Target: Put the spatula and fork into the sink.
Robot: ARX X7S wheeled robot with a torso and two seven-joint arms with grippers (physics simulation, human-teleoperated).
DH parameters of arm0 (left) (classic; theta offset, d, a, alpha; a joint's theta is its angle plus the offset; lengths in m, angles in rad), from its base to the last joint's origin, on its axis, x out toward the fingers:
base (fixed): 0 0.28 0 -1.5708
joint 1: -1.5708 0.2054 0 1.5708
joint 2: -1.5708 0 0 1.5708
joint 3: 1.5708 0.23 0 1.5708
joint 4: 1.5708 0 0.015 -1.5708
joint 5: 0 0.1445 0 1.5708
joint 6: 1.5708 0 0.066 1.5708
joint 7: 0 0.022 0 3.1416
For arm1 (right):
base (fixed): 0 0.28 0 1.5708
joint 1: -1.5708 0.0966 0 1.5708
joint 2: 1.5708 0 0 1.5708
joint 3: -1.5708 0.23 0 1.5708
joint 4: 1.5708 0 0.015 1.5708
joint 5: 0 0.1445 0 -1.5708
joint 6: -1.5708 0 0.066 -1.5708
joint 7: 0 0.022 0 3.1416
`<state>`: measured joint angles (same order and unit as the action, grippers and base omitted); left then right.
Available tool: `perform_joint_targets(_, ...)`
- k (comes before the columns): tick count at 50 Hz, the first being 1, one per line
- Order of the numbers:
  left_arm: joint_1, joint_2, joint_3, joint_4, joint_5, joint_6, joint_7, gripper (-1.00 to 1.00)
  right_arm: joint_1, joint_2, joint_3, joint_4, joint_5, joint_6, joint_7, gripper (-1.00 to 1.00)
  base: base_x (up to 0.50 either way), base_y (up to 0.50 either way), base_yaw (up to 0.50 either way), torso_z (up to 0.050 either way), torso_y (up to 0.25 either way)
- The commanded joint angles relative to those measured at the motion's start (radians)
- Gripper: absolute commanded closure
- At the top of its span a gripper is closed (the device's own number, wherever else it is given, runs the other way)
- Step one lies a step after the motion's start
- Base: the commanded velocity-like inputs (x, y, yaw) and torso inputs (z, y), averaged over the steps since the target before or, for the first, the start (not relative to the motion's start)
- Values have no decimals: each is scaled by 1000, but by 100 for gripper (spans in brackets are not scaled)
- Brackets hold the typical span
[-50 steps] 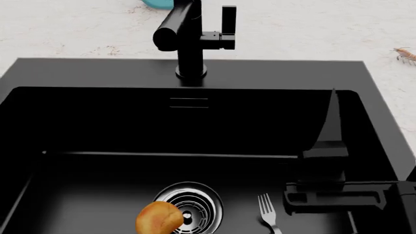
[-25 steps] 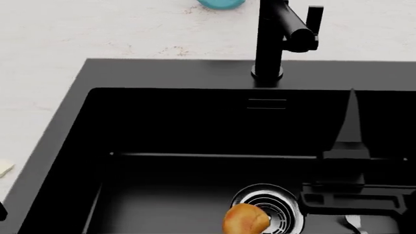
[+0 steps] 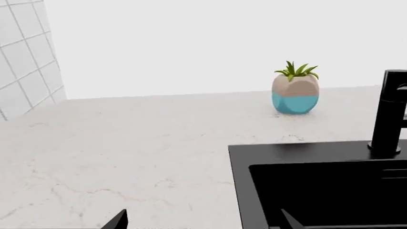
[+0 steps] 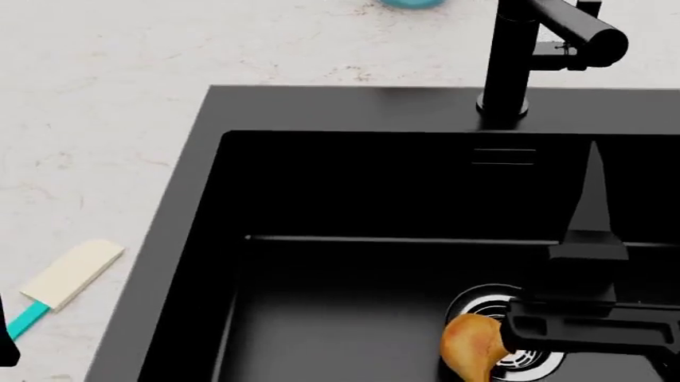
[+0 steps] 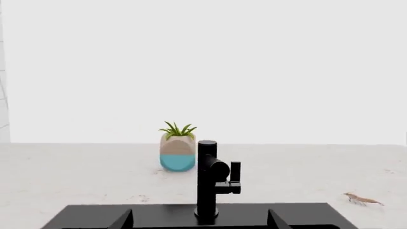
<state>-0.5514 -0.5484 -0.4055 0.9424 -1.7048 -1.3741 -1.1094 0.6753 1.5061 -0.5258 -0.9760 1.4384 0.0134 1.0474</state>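
The spatula (image 4: 72, 274) lies on the pale counter left of the sink (image 4: 318, 107), cream blade toward the basin and teal handle toward the near edge. The fork does not show in any view. My right gripper (image 5: 200, 223) is open and empty, and it faces the faucet (image 5: 207, 181) across the sink's back rim (image 5: 159, 212). In the head view one of its fingers (image 4: 591, 199) stands inside the basin at the right. My left gripper (image 3: 202, 224) is open and empty over the counter at the sink's left rim (image 3: 286, 150).
An orange-brown lump of food (image 4: 470, 346) rests on the chrome drain (image 4: 531, 358). A potted plant (image 3: 296, 93) stands on the counter behind the sink, beside the faucet (image 4: 505, 64). A small shrimp-like thing (image 5: 361, 199) lies on the counter. A tiled wall (image 3: 25, 57) borders the counter.
The head view has swung left, so the sink and faucet have slid right in it. The spatula has come into view at the left. The fork has passed out of sight.
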Motion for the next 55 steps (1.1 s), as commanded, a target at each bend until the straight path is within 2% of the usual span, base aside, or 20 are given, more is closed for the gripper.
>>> perform_joint_targets(1,-9,19,-1,-15,37,0,29,-100,-30,17,18,6,-35,-60,-15,-100,0,0,0,0,0)
perform_joint_targets(6,-31,-12,23,-43,-14,17,-10,-100,-33,15,19,11,-40,-61,-25,-100,0,0,0,0,0)
perform_joint_targets(8,-53,-40,50,-76,-77,37,-36,-100,-28,8,22,14,-36,-50,-34,-100,0,0,0,0,0)
perform_joint_targets(15,-262,-238,277,-240,-337,89,-157,-100,-52,23,13,15,-50,-85,-44,-100,0,0,0,0,0)
perform_joint_targets(19,-352,-311,373,-324,-425,78,-152,-100,-51,27,17,12,-47,-84,-47,-100,0,0,0,0,0)
perform_joint_targets(24,-462,-386,441,-422,-466,-25,-63,-100,-41,20,26,11,-39,-64,-52,-100,0,0,0,0,0)
perform_joint_targets(28,-560,-425,498,-503,-516,-38,-32,-100,-47,22,25,15,-41,-68,-53,-100,0,0,0,0,0)
perform_joint_targets(35,-723,-463,630,-654,-539,-142,31,-100,-69,49,14,21,-51,-107,-58,-100,0,0,0,0,0)
perform_joint_targets(37,-746,-474,659,-694,-543,-175,63,-100,-70,46,14,23,-51,-106,-60,-100,0,0,0,0,0)
perform_joint_targets(43,-821,-554,832,-679,-479,-193,300,-100,-72,34,17,32,-53,-98,-63,-100,0,0,0,0,0)
perform_joint_targets(48,-805,-574,834,-692,-328,-187,443,-100,-70,21,20,33,-50,-83,-69,-100,0,0,0,0,0)
perform_joint_targets(49,-726,-585,789,-696,-212,-176,528,-100,-68,16,21,29,-49,-77,-67,-100,0,0,0,0,0)
perform_joint_targets(55,-616,-597,756,-661,-65,-121,634,-100,-73,9,21,31,-53,-77,-69,-100,0,0,0,0,0)
